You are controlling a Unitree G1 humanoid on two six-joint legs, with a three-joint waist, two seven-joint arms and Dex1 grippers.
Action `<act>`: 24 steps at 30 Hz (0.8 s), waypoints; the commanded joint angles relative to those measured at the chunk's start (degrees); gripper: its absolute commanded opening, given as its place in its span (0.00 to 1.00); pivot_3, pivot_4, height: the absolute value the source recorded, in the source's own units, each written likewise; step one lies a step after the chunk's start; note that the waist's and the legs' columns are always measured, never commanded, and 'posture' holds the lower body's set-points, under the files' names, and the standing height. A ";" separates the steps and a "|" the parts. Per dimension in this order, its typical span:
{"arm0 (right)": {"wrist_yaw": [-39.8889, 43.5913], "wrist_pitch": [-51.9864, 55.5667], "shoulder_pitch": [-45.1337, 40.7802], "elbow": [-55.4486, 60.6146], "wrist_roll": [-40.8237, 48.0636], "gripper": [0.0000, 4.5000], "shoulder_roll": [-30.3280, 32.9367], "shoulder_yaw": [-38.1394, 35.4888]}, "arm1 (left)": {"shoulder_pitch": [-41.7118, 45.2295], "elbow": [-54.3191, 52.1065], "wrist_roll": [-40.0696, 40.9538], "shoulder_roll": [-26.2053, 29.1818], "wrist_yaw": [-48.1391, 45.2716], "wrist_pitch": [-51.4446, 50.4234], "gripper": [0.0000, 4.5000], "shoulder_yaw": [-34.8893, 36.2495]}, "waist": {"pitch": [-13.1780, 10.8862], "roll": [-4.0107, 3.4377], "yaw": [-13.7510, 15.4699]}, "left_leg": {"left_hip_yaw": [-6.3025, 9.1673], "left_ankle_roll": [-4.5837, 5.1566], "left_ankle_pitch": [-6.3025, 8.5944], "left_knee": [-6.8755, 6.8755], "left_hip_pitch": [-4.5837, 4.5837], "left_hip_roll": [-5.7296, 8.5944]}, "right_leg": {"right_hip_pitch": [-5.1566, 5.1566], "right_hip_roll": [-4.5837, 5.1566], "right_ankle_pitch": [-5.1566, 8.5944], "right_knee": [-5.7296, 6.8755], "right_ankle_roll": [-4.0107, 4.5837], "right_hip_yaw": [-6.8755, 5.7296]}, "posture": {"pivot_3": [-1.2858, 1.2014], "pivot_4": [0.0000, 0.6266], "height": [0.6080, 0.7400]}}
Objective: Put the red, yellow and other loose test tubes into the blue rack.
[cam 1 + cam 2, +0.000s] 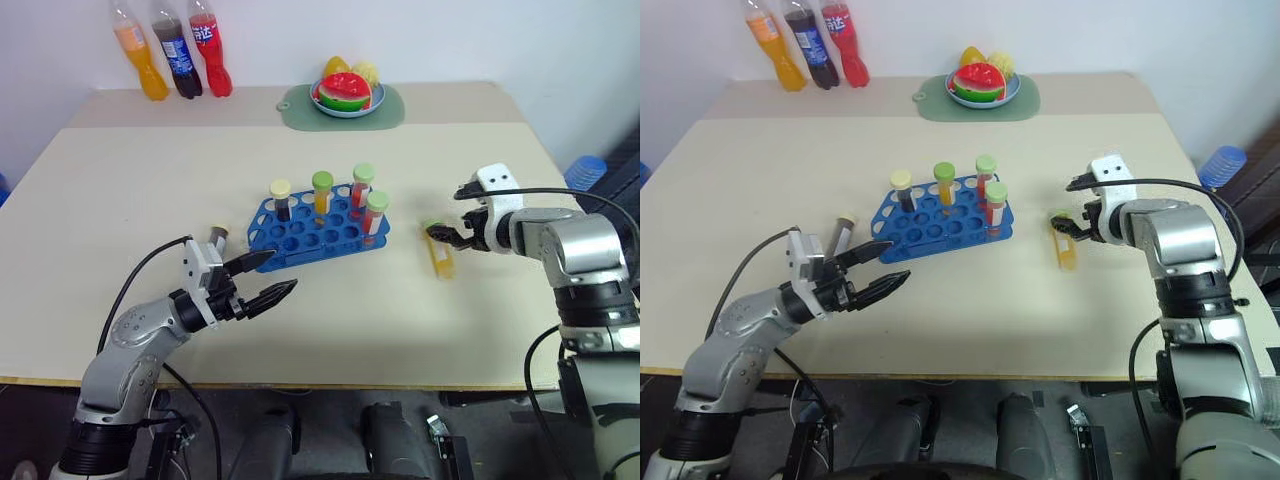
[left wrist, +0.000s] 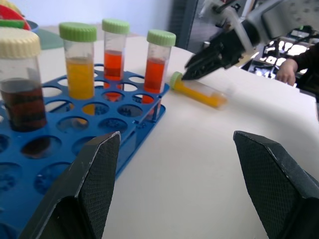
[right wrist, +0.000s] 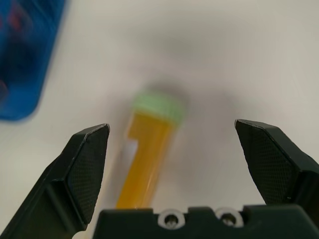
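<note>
1. A yellow-orange test tube (image 1: pixel 441 258) with a green cap lies flat on the pale surface (image 1: pixel 120 200), well to the right of the blue rack (image 1: pixel 318 232) and apart from it.
2. The right pincer (image 1: pixel 447 233) hangs just above the capped end of that lying tube, pointing downward. Its black fingers (image 3: pixel 84 169) stand wide apart and grip nothing; in the right wrist view the tube lies between the two fingers, cap away from the wrist, with bare surface on both sides of it.
3. The blue rack stands near the middle of the surface and carries four upright tubes: a dark brown tube (image 1: pixel 282 199) with a cream cap at its left end, a yellow-orange racked tube (image 1: pixel 322 192) next to it, and two red tubes (image 1: pixel 362 190) with green caps at the right end.
4. The left pincer (image 1: pixel 266 278) is level just in front of the rack's near left corner, aimed toward the right. Its fingers are spread wide and empty; one fingertip lies close beside the rack's edge, and I cannot tell whether it touches.
5. Three soda bottles (image 1: pixel 180 50) and a plate of toy fruit (image 1: pixel 345 95) on a green mat (image 1: pixel 390 108) stand along the far edge, well away from both pincers.
</note>
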State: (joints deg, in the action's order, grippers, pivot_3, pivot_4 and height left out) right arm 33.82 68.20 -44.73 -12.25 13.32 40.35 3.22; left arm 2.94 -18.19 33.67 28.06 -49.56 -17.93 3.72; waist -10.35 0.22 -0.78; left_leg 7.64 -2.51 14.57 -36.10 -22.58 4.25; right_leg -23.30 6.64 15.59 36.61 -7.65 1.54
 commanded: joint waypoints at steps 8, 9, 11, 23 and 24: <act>9.70 -2.48 -8.46 -11.58 -2.99 0.59 1.39 10.67 | -3.24 -2.63 -0.38 -0.78 0.93 2.25 0.84 0.64 | 0.00 0.00 -0.20 | -0.09 0.02 0.01 0.00 0.01 0.02 | 0.01 -0.03 0.00 -0.03 -0.01 -0.01 | 0.52 0.24 1.00; 10.20 -3.21 -8.20 -11.41 -3.40 0.47 1.47 11.35 | -3.55 -2.83 -0.35 -0.76 1.01 2.31 0.84 0.71 | 0.00 0.00 -0.18 | -0.09 0.02 0.01 0.00 0.01 0.02 | 0.01 -0.03 0.00 -0.03 -0.01 -0.02 | 0.52 0.24 1.00; 10.99 -4.90 -7.35 -10.70 -4.33 0.24 1.81 12.30 | -4.03 -3.00 -0.32 -0.69 1.15 2.44 0.84 0.89 | 0.00 0.01 -0.27 | -0.09 0.02 0.01 0.00 0.01 0.02 | 0.01 -0.03 0.00 -0.03 -0.01 -0.02 | 0.52 0.24 1.00; 30.33 -47.02 21.48 14.20 2.66 0.18 14.25 -1.62 | -3.49 -1.64 -0.15 0.11 0.44 2.70 0.84 1.42 | 0.02 0.05 0.18 | -0.04 0.18 0.11 -0.11 0.11 0.06 | 0.47 0.02 -0.14 -0.43 -0.25 -0.11 | 0.52 0.24 1.00; 31.75 -46.38 23.19 18.00 5.87 0.18 13.35 -2.97 | -3.00 -1.18 -0.09 0.31 0.21 2.60 0.84 1.48 | 0.01 0.03 -0.10 | -0.03 0.18 0.11 -0.09 0.11 0.03 | 0.47 0.02 -0.14 -0.43 -0.25 -0.11 | 0.52 0.24 1.00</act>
State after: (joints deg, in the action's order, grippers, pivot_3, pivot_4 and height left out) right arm 62.09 24.16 -21.79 -1.42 14.22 53.58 3.53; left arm -0.96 -18.75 33.17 27.98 -48.68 -15.85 4.19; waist -10.34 0.25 -0.89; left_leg 7.60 -2.33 14.68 -36.17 -22.44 4.27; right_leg -22.86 6.63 15.45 36.19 -7.90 1.44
